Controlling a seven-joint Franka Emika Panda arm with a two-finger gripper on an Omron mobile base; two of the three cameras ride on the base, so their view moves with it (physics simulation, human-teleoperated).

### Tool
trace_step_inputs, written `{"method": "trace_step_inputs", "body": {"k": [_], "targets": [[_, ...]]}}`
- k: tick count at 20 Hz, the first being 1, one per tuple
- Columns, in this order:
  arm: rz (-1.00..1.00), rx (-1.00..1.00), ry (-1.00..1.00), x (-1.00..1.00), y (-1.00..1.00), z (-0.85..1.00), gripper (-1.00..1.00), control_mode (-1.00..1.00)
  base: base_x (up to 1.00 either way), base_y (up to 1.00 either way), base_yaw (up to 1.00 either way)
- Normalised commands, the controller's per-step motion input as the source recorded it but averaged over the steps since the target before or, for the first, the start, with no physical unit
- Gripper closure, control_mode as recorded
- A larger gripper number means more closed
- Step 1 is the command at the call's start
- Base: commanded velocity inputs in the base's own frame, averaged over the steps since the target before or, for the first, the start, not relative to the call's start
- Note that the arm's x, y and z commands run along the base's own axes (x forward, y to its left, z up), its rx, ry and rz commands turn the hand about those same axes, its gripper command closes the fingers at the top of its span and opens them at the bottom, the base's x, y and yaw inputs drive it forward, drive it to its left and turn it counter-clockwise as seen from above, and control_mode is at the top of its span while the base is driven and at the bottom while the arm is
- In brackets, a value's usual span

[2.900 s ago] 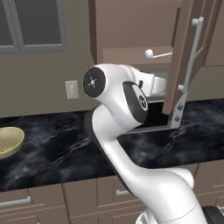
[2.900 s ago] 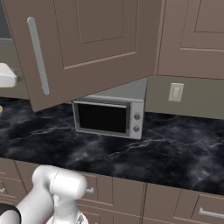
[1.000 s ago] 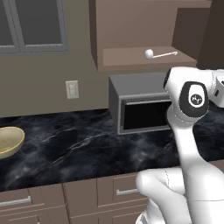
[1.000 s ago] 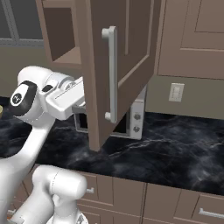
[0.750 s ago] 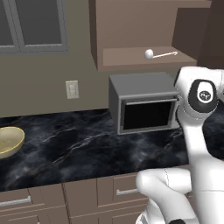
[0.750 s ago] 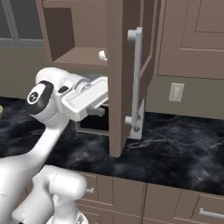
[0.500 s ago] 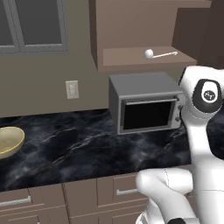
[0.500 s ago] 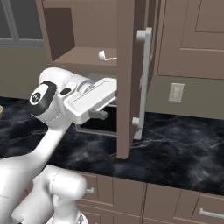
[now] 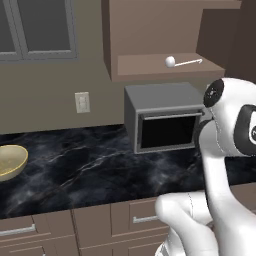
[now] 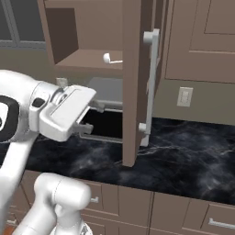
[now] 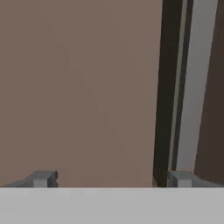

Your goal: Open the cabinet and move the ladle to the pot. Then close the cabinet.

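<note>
The brown cabinet stands open, its door swung out edge-on with the silver bar handle on its far side. Inside, the ladle lies on the bottom shelf, ball end to the left; it also shows as the ladle from the right. My gripper is open, left of the door and below the shelf, facing the door's inner side. In the hand view the gripper has nothing between its fingertips and the brown panel is close ahead. A shallow golden vessel, seemingly the pot, sits at the counter's left.
A grey microwave stands on the black marble counter under the open cabinet. A grey glass-paned cabinet hangs to the left. Wall outlets and lower drawers line the wall and front.
The cabinet door has swung further open, from angled to nearly edge-on. My arm followed it to the right, with the gripper staying open, now clear of the door's inner side.
</note>
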Motion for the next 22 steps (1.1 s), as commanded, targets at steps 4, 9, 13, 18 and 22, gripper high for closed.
{"method": "trace_step_inputs", "body": {"k": [4,9,13,18,22], "targets": [[0.62,0.24,0.07,0.53,0.65,0.02,-1.0,-1.0,0.0,0.0,0.0],[0.61,0.22,0.05,0.79,0.57,0.13,-1.0,-1.0,0.0,0.0,0.0],[0.58,0.13,0.0,0.86,0.28,0.16,-1.0,-1.0,0.0,0.0,0.0],[0.51,0.07,0.0,0.88,0.04,0.02,-1.0,-1.0,0.0,0.0,0.0],[0.37,0.01,0.0,0.84,0.0,0.0,-1.0,-1.0,0.0,0.0,0.0]]}}
